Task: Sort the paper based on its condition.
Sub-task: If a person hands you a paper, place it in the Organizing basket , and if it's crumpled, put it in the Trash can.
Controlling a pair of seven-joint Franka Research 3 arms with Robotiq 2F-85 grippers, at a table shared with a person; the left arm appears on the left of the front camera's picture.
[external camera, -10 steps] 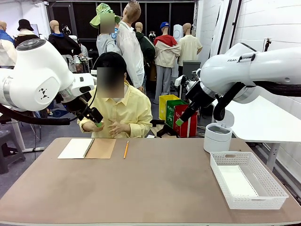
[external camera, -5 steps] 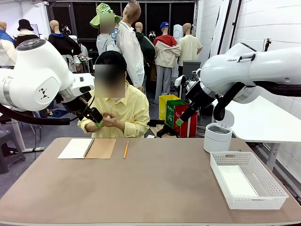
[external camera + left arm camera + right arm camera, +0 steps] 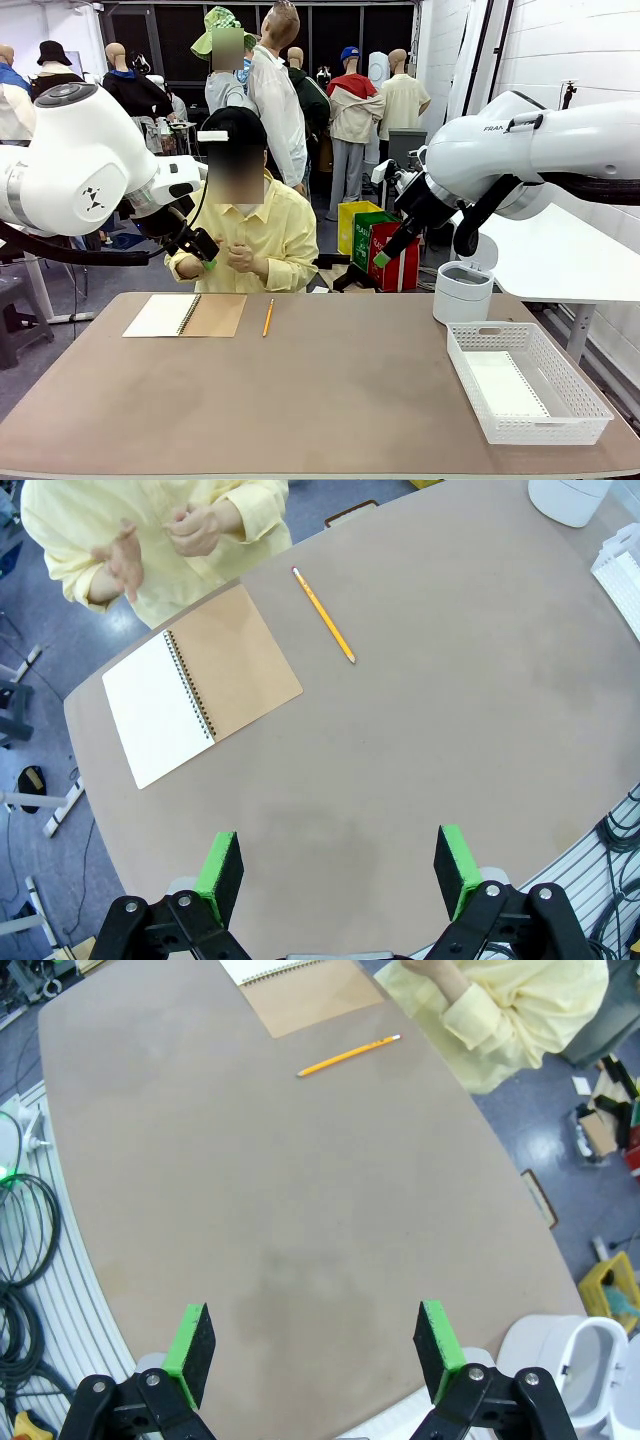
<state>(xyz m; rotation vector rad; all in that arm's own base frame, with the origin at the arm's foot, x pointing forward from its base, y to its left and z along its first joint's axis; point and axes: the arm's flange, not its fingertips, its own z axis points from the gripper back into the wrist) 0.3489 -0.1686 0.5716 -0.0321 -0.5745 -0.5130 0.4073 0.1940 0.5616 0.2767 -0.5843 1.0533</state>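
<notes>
You have a white sheet of paper point(image 3: 505, 385) lying flat in the white lattice basket point(image 3: 527, 379) at the table's right edge, and another white page showing on the open spiral notebook point(image 3: 200, 685) with its tan cover, at the far left edge in front of the person's hands point(image 3: 237, 258), a yellow pencil point(image 3: 323, 628) just beside it. Between them the smooth brown table point(image 3: 330, 390) gives you wide bare room. Your left gripper point(image 3: 340, 875) and right gripper point(image 3: 313, 1350) both hang high with green pads spread apart, holding nothing; the right wrist view adds a white round bin point(image 3: 590, 1360) on the table's far right corner.
</notes>
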